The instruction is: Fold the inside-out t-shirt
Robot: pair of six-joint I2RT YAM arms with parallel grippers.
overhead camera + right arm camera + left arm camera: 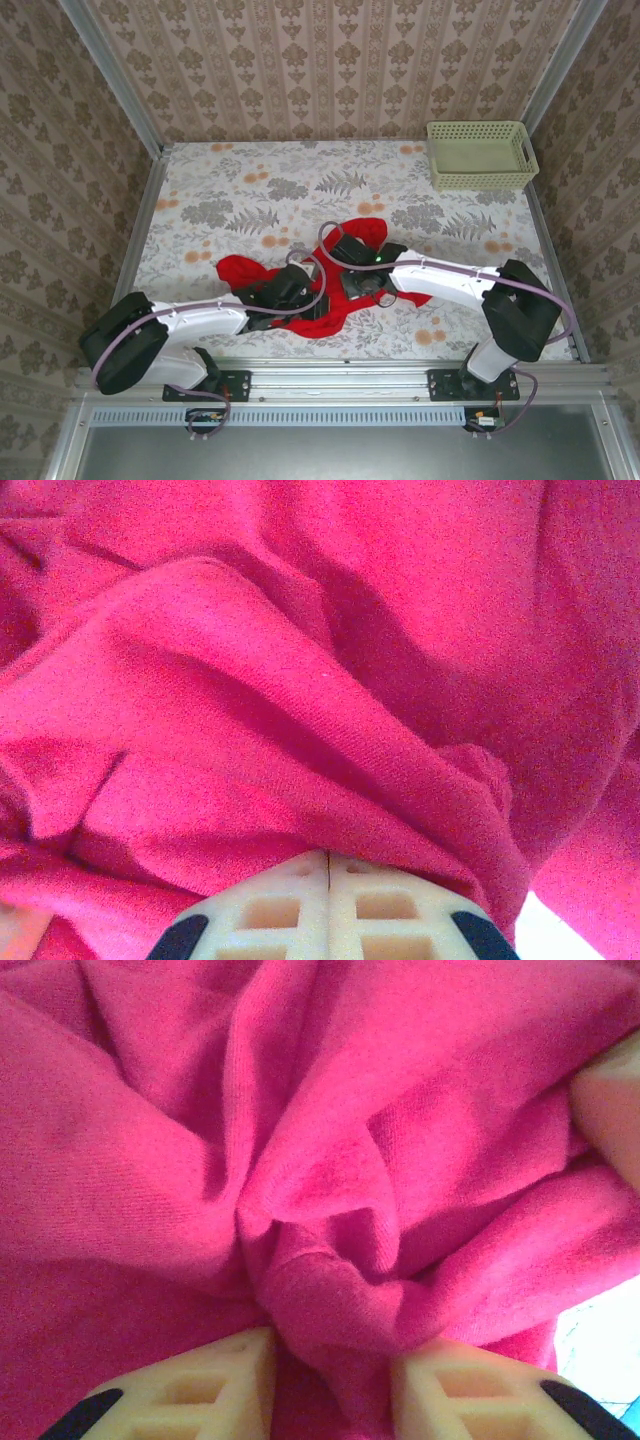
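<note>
Overhead and wrist views, early stage of folding. The inside-out t-shirt lies as a crumpled red heap at lower centre of the overhead frame, on the flower-patterned worktop, between the two arms and well apart from the pale green basket at upper right. Both arms reach into the heap from the lower corners.

Left pincer: fingers part-way apart, with a bunched fold of the cloth filling the gap between them. Creases run together toward that gap, but the fold lies loose, not gripped.

Right pincer: fingers closed flush against each other, a ridge of red cloth lying over their tips. Whether a thin layer is caught between them cannot be told.

Progress — judged low. No sleeve, hem or collar can be picked out, and no flat panel or straight fold edge shows; the garment is a bundle of loose ridges. Everything remains to be done: spreading the shirt flat on the worktop, squaring it, then making the folds themselves.
</note>
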